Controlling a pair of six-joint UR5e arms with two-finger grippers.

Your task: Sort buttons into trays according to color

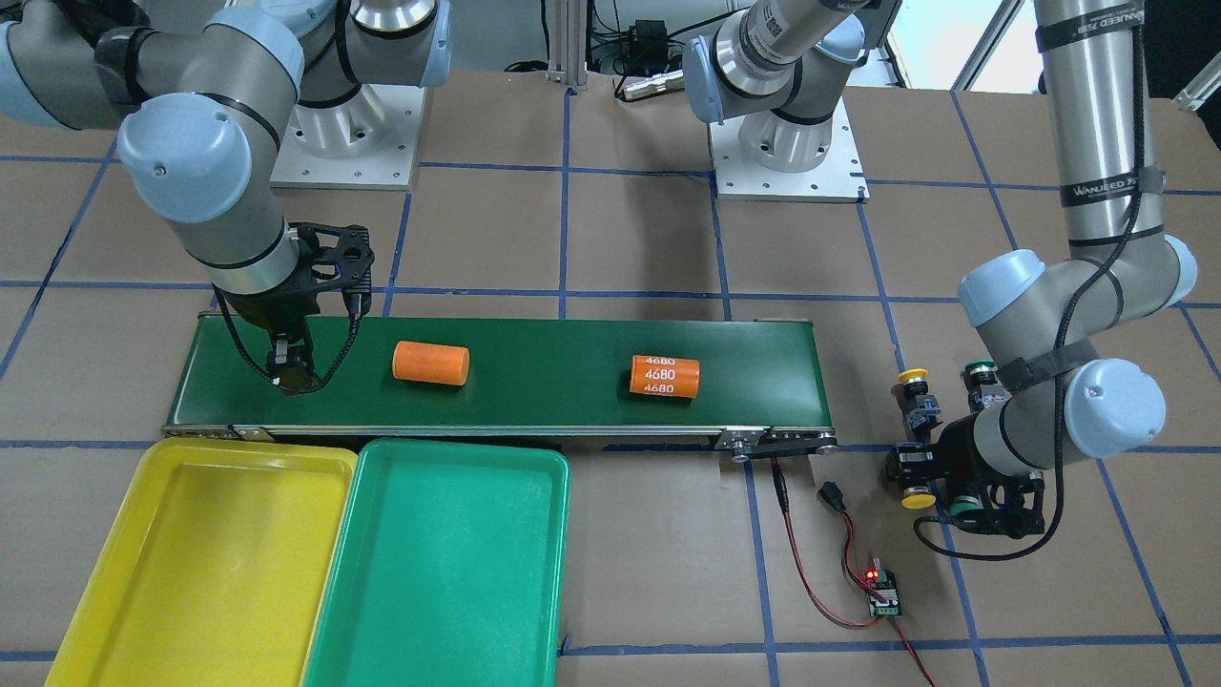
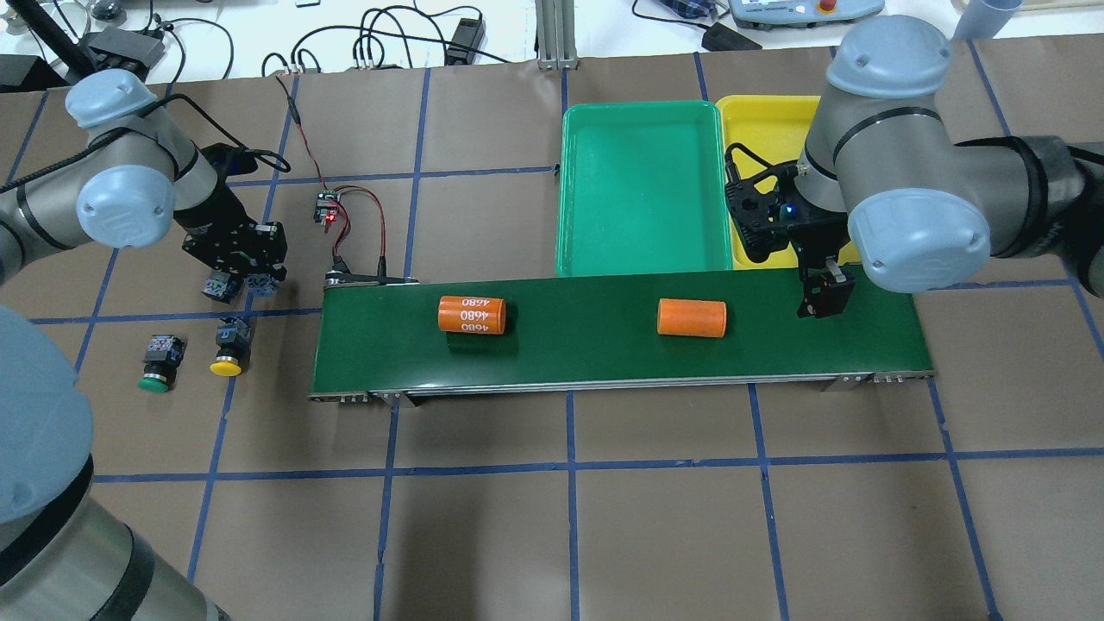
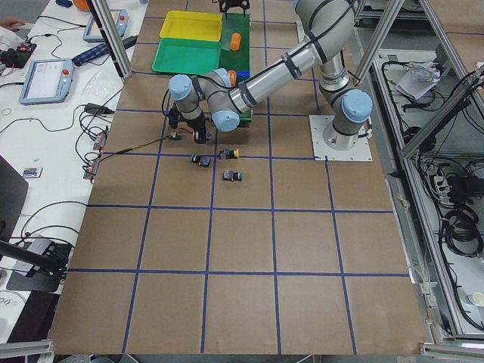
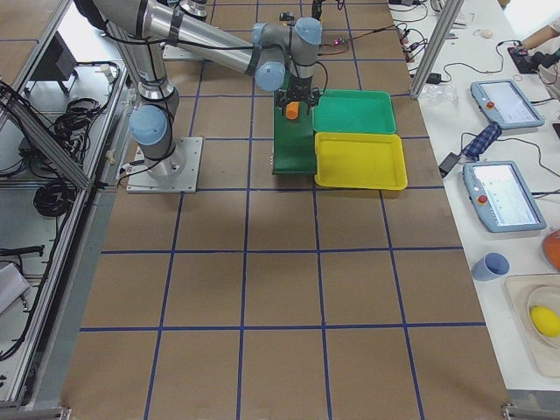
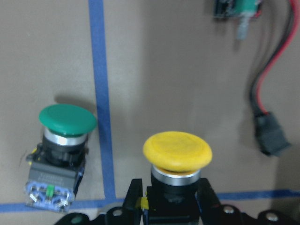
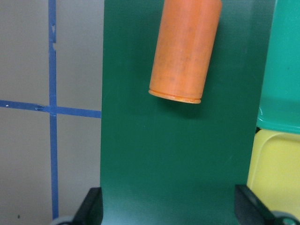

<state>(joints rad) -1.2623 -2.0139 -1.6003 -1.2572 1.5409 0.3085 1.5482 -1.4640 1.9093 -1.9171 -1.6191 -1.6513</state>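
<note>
My left gripper (image 5: 171,206) is shut on the black body of a yellow button (image 5: 177,152), just lifted off the table beyond the conveyor's end (image 1: 918,482). A green button (image 5: 65,123) lies just beside it. Another yellow button (image 2: 228,352) and another green button (image 2: 159,365) lie apart on the table nearby. My right gripper (image 6: 168,218) is open and empty over the far end of the belt (image 1: 291,374). The yellow tray (image 1: 210,553) and the green tray (image 1: 439,572) sit side by side next to the belt, with nothing in them.
Two orange cylinders lie on the dark-green conveyor belt (image 1: 553,391), one plain (image 1: 431,363) and one marked 4680 (image 1: 665,375). A small controller board (image 1: 882,592) with red and black wires lies near the left gripper.
</note>
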